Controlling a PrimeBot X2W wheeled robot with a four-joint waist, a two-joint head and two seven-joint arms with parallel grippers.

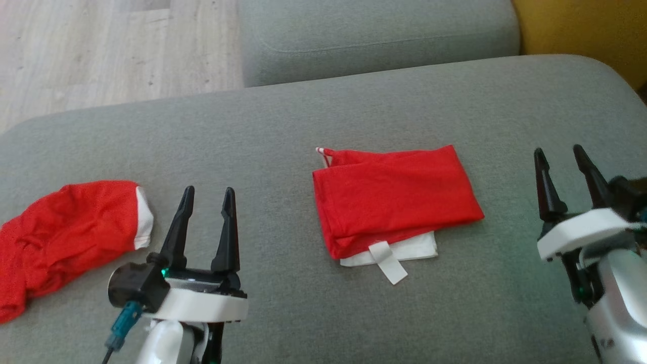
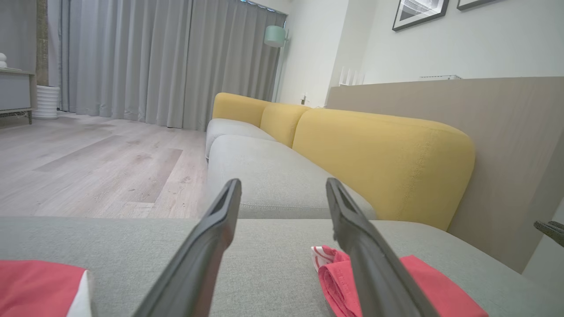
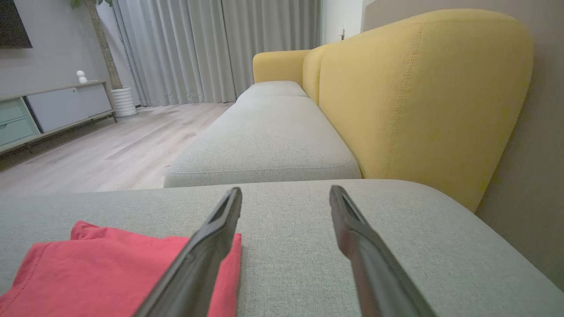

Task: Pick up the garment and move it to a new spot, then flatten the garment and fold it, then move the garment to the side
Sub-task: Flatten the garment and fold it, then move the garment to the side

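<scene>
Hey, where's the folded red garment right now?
In the head view the folded red garment lies on the grey sofa cushion, just right of centre, between the left end effector and the right end effector, touching neither.

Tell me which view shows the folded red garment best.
The head view: the folded garment lies whole on the grey cushion, red layers over a white edge. The left wrist view catches one end of it beside a finger; the right wrist view shows one corner at its lower left.

Red garment [image 1: 397,197] with white trim, grey seat cushion [image 1: 283,121], yellow backrest [image 2: 383,158], pale floor [image 1: 101,50]
</scene>
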